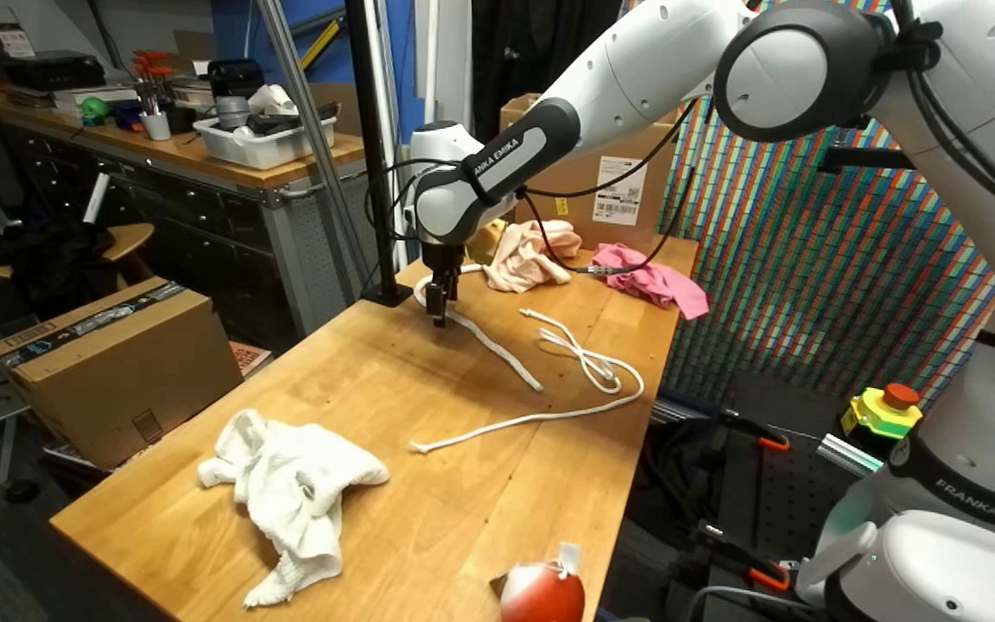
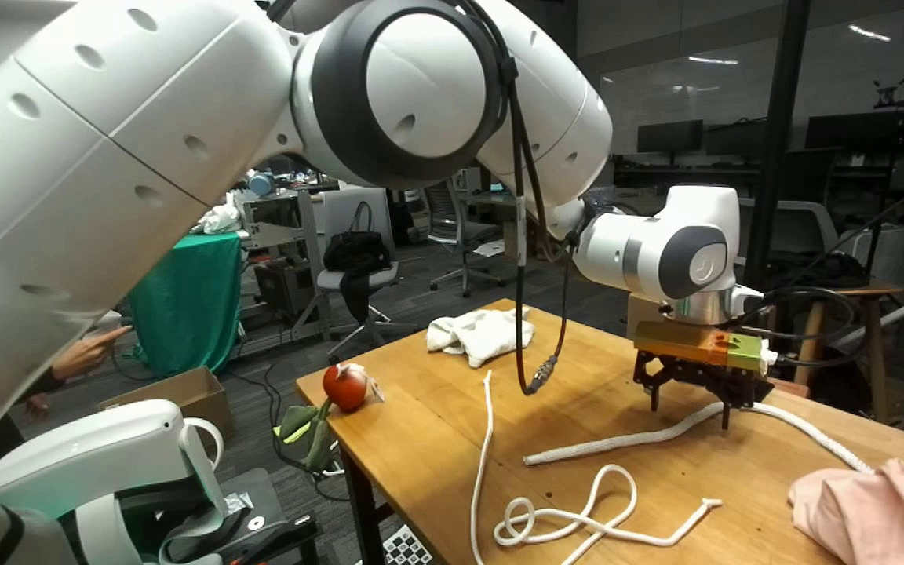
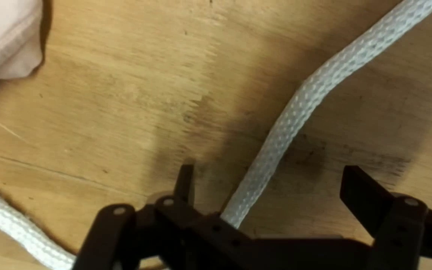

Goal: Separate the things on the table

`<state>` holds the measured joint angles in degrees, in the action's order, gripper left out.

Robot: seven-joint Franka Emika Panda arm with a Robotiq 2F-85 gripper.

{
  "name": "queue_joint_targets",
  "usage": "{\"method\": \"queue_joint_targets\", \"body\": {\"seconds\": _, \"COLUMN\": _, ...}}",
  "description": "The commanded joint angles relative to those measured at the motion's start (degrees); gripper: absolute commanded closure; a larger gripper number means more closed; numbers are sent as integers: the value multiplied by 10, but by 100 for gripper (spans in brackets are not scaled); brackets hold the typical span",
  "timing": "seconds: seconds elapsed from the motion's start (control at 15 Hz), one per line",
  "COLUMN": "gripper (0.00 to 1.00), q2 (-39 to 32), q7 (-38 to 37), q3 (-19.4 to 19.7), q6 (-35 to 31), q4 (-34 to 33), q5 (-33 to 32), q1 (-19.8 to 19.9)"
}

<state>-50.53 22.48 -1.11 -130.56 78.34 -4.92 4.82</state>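
Observation:
My gripper (image 3: 268, 170) stands open, low over the table (image 2: 421, 400). A thick white cord (image 3: 287, 131) runs between its fingers in the wrist view, ungripped; whether the fingertips touch the wood I cannot tell. In an exterior view, that cord's free end (image 1: 523, 371) points toward a thinner white cord (image 1: 549, 416), which lies looped nearby. The peach cloth (image 1: 528, 255) and the magenta-pink cloth (image 1: 653, 281) lie crumpled at the box end. At the opposite end are the white cloth (image 1: 290, 466) and, on the corner, the red-orange round object (image 2: 346, 388).
A cardboard box (image 1: 579, 155) stands behind the peach and pink cloths. A black post (image 1: 377, 173) rises at the table's edge beside the gripper. The arm's cable (image 2: 521, 298) hangs low over the tabletop. Someone's hand (image 2: 87, 353) shows beyond the robot base.

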Motion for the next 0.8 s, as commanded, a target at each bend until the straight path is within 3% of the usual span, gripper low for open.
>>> {"method": "queue_joint_targets", "body": {"seconds": 0.0, "gripper": 0, "q2": -32, "q7": -5, "q3": -2, "q6": 44, "q4": -56, "q5": -2, "q1": 5}}
{"method": "queue_joint_targets", "body": {"seconds": 0.13, "gripper": 0, "q2": -42, "q7": -4, "q3": -3, "q6": 58, "q4": -69, "q5": 0, "q1": 7}}
{"method": "queue_joint_targets", "body": {"seconds": 0.2, "gripper": 23, "q2": -46, "q7": -4, "q3": -4, "q6": 65, "q4": -75, "q5": 2, "q1": 9}}
{"method": "queue_joint_targets", "body": {"seconds": 0.27, "gripper": 25, "q2": -49, "q7": -2, "q3": -5, "q6": 71, "q4": -80, "q5": 3, "q1": 10}}
{"method": "queue_joint_targets", "body": {"seconds": 0.73, "gripper": 80, "q2": -38, "q7": -4, "q3": -5, "q6": 91, "q4": -92, "q5": 1, "q1": 6}}
